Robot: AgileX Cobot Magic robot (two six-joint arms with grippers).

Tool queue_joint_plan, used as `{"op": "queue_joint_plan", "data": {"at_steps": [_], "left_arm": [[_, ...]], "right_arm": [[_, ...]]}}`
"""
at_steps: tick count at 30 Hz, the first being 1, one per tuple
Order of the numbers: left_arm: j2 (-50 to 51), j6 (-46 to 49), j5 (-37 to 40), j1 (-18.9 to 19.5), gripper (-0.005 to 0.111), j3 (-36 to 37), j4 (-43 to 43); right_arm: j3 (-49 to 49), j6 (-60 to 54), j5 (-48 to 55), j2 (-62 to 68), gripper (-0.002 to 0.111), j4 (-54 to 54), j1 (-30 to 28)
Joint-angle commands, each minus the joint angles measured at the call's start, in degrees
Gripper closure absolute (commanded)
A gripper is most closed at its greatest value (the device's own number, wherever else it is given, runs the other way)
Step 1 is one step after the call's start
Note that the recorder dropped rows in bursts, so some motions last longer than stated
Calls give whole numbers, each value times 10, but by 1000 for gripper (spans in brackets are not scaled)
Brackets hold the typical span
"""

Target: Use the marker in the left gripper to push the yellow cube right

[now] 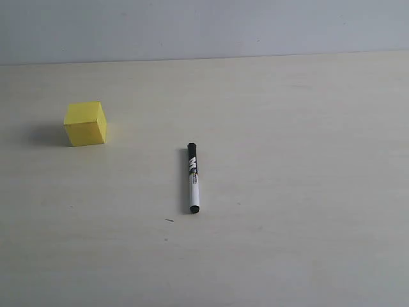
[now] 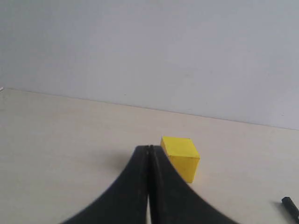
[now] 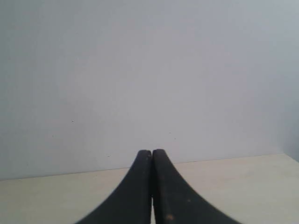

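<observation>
The yellow cube sits on the pale table at the left of the exterior view. The marker, white barrel with black ends, lies flat near the middle, well right of the cube and held by nothing. Neither arm shows in the exterior view. In the left wrist view my left gripper is shut and empty; the yellow cube stands just beyond its tips, and one black end of the marker shows at the frame's edge. My right gripper is shut and empty, facing the wall.
A light tabletop runs back to a plain grey-white wall. A few tiny dark specks mark the surface in front of the marker.
</observation>
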Motion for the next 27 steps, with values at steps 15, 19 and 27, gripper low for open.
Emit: {"op": "queue_joint_plan", "data": {"at_steps": [15, 19, 27], "left_arm": [[3, 28, -38, -5, 107, 2, 6], [3, 26, -65, -5, 107, 2, 5], [3, 6, -65, -5, 107, 2, 5]], "right_arm": [[3, -2, 0, -4, 108, -3, -2], [3, -2, 0, -4, 108, -3, -2], [3, -2, 0, -4, 108, -3, -2]]}}
